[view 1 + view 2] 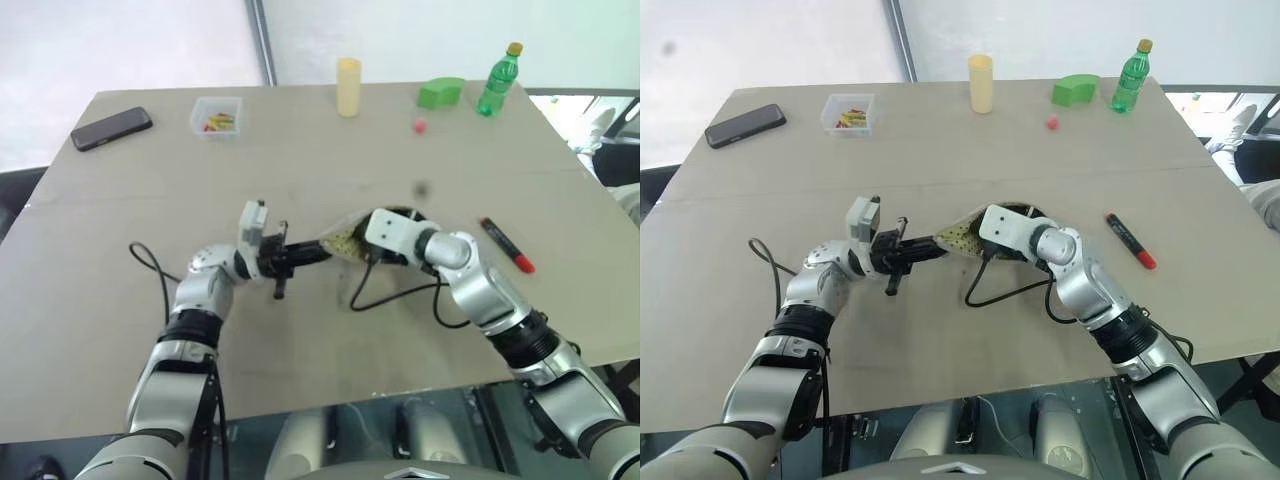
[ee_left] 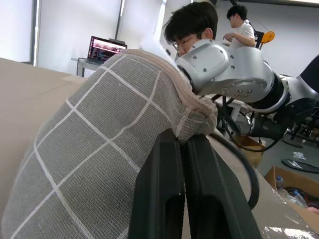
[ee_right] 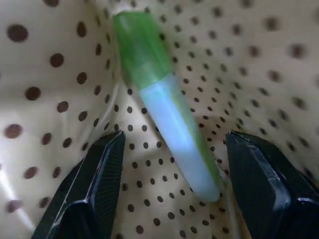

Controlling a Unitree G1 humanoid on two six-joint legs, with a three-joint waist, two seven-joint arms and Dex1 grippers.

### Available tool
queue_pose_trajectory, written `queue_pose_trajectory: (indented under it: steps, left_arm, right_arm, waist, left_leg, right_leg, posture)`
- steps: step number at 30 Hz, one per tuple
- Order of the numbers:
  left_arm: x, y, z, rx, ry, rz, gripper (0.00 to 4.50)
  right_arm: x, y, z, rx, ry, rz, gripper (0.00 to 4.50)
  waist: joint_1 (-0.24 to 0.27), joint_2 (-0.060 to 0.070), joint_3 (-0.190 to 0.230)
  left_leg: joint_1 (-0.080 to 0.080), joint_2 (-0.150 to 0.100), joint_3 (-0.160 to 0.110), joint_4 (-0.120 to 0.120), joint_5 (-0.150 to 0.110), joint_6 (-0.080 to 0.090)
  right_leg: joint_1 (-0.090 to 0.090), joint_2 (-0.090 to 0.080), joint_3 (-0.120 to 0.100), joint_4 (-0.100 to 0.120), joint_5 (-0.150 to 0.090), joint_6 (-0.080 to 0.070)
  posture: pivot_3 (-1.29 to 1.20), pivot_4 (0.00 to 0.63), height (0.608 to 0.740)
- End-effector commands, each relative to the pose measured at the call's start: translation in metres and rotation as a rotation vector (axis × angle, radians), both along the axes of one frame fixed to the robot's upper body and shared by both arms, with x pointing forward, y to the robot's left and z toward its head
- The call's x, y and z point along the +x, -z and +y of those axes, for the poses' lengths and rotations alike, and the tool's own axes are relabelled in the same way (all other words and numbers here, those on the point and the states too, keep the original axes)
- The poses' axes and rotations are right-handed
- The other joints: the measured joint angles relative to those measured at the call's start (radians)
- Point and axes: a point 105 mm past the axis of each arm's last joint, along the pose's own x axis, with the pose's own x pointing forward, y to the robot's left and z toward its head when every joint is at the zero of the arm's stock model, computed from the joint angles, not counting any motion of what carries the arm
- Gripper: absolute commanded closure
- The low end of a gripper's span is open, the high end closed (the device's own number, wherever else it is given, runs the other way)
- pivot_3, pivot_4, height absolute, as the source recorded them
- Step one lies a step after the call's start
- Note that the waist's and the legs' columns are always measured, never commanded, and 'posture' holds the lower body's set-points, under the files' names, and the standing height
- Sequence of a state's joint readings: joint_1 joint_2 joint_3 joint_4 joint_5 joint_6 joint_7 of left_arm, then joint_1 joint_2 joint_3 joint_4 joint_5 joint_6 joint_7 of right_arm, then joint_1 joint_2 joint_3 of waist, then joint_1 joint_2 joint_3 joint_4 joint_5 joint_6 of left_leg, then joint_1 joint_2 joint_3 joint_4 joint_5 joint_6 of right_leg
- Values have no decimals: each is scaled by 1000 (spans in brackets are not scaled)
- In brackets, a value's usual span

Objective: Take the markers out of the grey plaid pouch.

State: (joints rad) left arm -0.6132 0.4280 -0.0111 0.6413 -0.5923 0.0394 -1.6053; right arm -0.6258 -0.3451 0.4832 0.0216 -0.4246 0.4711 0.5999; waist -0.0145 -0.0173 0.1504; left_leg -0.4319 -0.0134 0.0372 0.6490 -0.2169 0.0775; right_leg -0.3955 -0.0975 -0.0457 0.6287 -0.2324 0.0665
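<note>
The grey plaid pouch [image 2: 99,149] lies mid-counter [image 1: 300,340], its mouth propped open towards the right. The left pincer [image 2: 183,194] is clamped tight on the pouch's edge. The right pincer [image 3: 172,186] reaches inside the pouch, its fingers [image 3: 102,184] spread wide on either side of the green marker [image 3: 164,104], which lies on the dotted lining. The red marker [image 1: 507,245] already rests on the counter to the right, well apart from the pouch.
</note>
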Motion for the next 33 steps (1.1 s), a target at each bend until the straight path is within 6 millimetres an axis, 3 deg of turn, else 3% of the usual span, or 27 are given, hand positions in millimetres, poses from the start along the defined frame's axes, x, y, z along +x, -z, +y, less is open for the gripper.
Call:
queue_pose_trajectory:
  steps: [1,6,12,26,28,30,33]
  left_arm:
    - [-1,-13,2,-28,9,-56,4500]
    - [-3,-12,3,-32,11,-52,4500]
    - [-2,-15,4,-54,8,-43,4500]
    - [-11,-13,-1,-23,37,-88,4500]
    - [-17,-13,-5,0,69,-117,4500]
    - [-20,-13,-7,1,83,-125,4500]
    - [-20,-13,-7,-3,81,-122,4500]
  right_arm:
    - [6,5,-7,40,39,13,1242]
    - [8,-7,0,115,40,-2,1242]
    - [22,14,-26,-162,49,-119,1242]
    - [34,16,-43,-293,107,-155,1242]
    - [34,15,-39,-243,120,-139,1242]
    - [31,7,-24,-96,104,-122,1242]
    - [28,0,-13,-53,62,-154,1242]
  waist:
    - [0,0,0]
    - [-1,-1,0]
    - [0,-1,0]
    - [1,-1,0]
    - [0,-1,-1]
    - [-1,-1,-1]
    - [-2,-2,-1]
  left_leg:
    - [0,0,0,0,0,0]
    - [0,0,0,1,0,0]
    - [0,0,0,1,0,0]
    - [0,0,0,1,0,0]
    - [0,0,0,1,0,0]
    - [1,0,0,1,0,0]
    - [1,1,0,1,0,0]
  right_leg:
    - [0,0,0,0,0,0]
    - [0,0,0,1,0,0]
    - [0,0,1,1,0,0]
    - [0,0,1,1,0,0]
    - [0,0,1,1,0,0]
    - [0,0,1,2,0,0]
    - [0,0,1,2,0,0]
  posture:
    - [0,150,736]
    - [0,150,736]
    - [0,150,736]
    - [0,150,736]
    - [0,150,736]
    - [0,150,736]
    - [0,150,736]
